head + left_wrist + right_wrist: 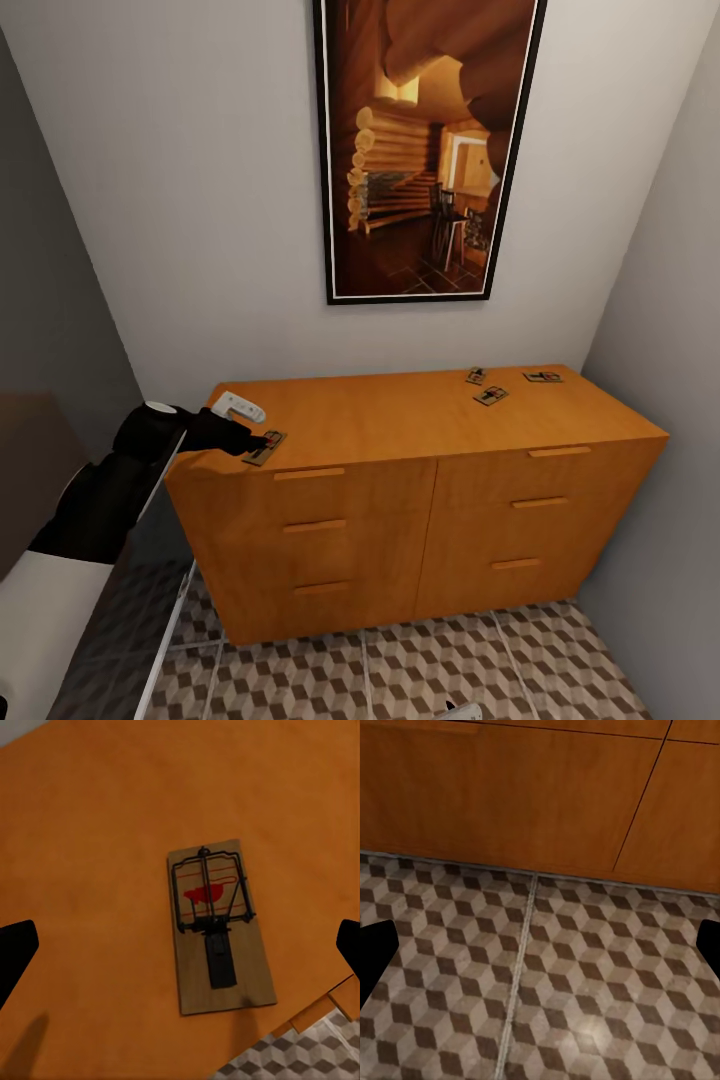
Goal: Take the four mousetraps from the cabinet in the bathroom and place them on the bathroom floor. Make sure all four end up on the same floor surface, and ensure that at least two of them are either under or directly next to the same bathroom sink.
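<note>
Head view: four tan-wood mousetraps lie on the orange-brown wooden cabinet (420, 420); three (490, 395) at 1 o'clock, one (264, 447) at 9 o'clock under the left gripper (255, 440), positioned for pickup.

Left wrist view: fingers (15, 956) spread wide, empty, straddling that trap.

Right wrist view: right gripper (540, 945) open, empty, above the cube-patterned tile floor (585, 975).

You face the cabinet (420, 470), standing on the bathroom floor (420, 665); four mousetraps lie on its top, one (265, 447) near the front left corner, three (490, 395) far right.
</note>
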